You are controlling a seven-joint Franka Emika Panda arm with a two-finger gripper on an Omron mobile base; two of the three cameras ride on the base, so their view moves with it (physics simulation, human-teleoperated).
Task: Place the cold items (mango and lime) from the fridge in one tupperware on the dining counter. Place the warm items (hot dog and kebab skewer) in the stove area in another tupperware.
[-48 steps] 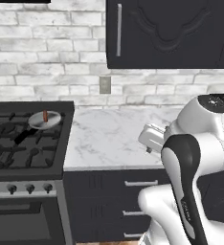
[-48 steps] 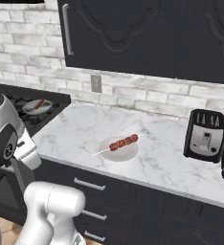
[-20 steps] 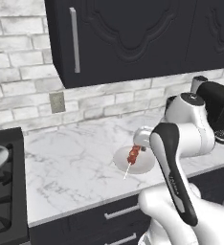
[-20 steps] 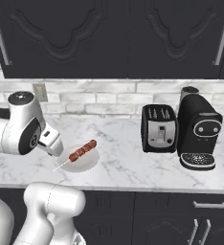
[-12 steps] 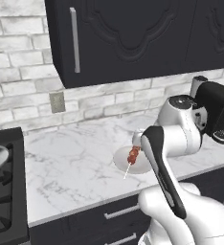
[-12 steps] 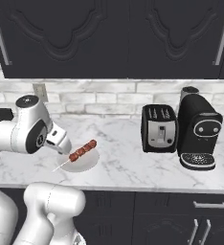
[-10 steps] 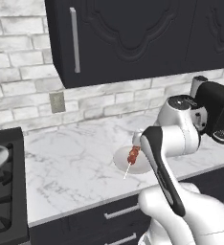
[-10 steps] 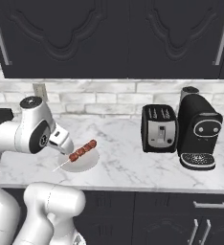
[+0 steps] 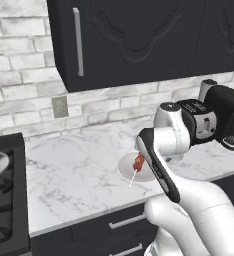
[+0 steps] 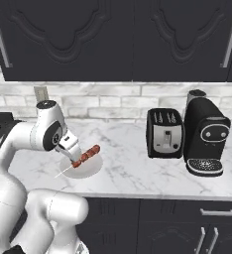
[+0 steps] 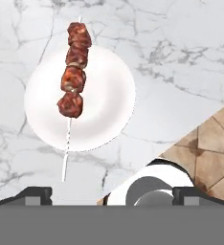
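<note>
One kebab skewer (image 11: 73,76) lies across a white plate (image 11: 111,100) under the wide-open end effector (image 11: 111,194)

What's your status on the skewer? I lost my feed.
Tool open, empty, above the marble counter. Brown meat kebab skewer lies across the round white plate, not yet gripped. Black toaster well aside; nothing blocking.
</note>
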